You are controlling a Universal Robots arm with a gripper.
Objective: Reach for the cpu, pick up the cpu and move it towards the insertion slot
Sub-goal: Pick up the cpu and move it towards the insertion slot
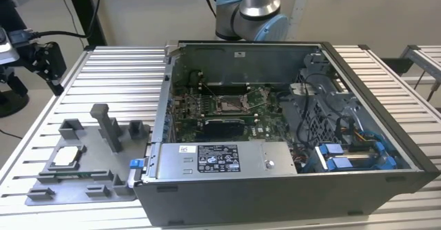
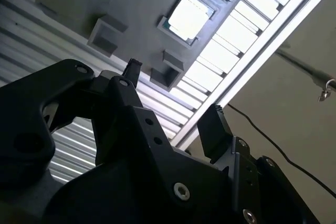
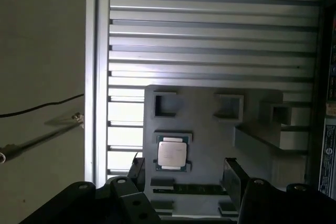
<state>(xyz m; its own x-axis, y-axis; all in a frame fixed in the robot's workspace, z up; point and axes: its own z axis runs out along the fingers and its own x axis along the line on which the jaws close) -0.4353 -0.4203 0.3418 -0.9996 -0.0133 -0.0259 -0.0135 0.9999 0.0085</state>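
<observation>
End effector (image 3: pixel 184 171) wide open and empty, lined up over the cpu (image 3: pixel 172 153) but well clear of it. The cpu sits in a grey fixture (image 1: pixel 69 188) recess on the counter (image 1: pixel 117 64), probably to stop it sliding. The insertion slot (image 1: pixel 230 104) lies well apart, inside the open case (image 1: pixel 276 194).

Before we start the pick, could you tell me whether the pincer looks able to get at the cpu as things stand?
Probably yes. The pincer hangs open above the cpu, which lies flat in the grey fixture with its top bare; nothing lies over it.
</observation>
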